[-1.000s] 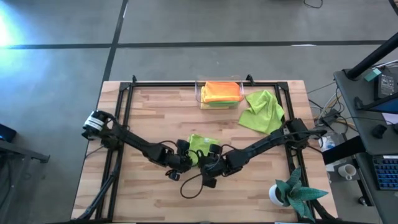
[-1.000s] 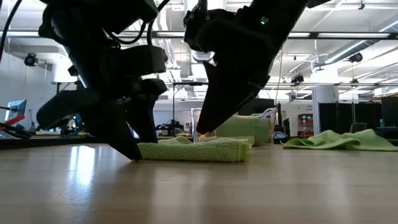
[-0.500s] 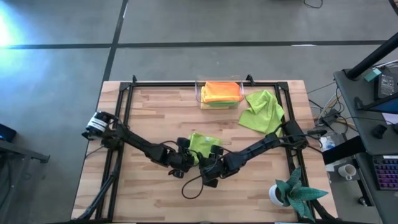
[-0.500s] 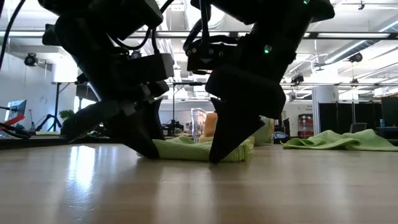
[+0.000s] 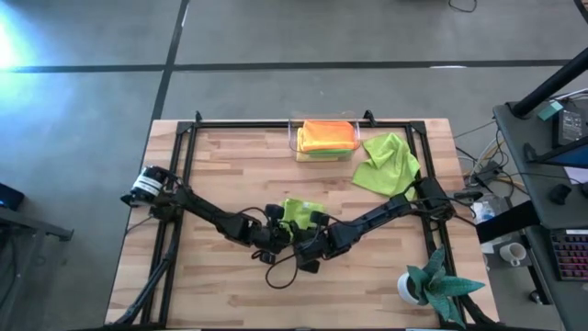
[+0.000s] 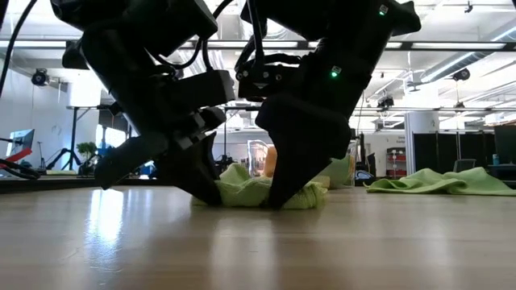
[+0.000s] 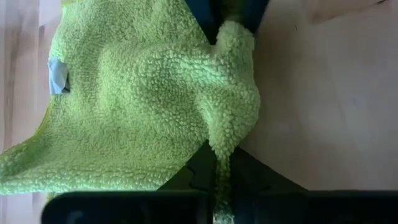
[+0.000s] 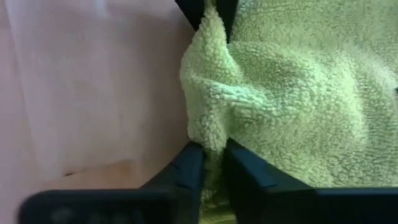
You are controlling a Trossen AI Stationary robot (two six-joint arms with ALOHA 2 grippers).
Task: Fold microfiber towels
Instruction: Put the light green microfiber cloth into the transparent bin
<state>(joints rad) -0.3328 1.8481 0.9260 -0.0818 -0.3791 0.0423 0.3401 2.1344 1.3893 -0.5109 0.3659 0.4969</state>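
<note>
A folded lime green towel point(image 5: 299, 212) lies on the wooden table near its middle, bunched along its near edge point(image 6: 260, 192). My left gripper point(image 5: 279, 229) and my right gripper point(image 5: 309, 233) both stand at that near edge, each shut on the cloth. A second lime green towel point(image 5: 386, 164) lies crumpled at the far right. An orange towel point(image 5: 326, 133) sits on top of a yellow one in the clear bin point(image 5: 296, 140) at the far edge. My left gripper pinches a raised ridge of the towel's near edge point(image 7: 231, 134) between its two fingers, coming slanting down from the near left. The rest of the towel lies on the table. One layer or several, I cannot tell. My right gripper pinches the same near-edge ridge point(image 8: 208, 127) between its two fingers, slanting down from the near right. The cloth bulges up just beyond the fingers point(image 8: 186, 168). The towel stays on the table.
A teal plant in a white pot point(image 5: 430, 281) stands at the near right corner. A black frame point(image 5: 276, 124) runs round the table top. A gripper's cable point(image 5: 280, 276) loops above the wood near the grippers. Bare wood lies to the left and in front.
Both grippers have sunk onto the towel's near edge and shut on it, the left first, then the right. The towel, flat and neatly folded before, is now bunched up into a ridge along its near edge between the two grippers.
</note>
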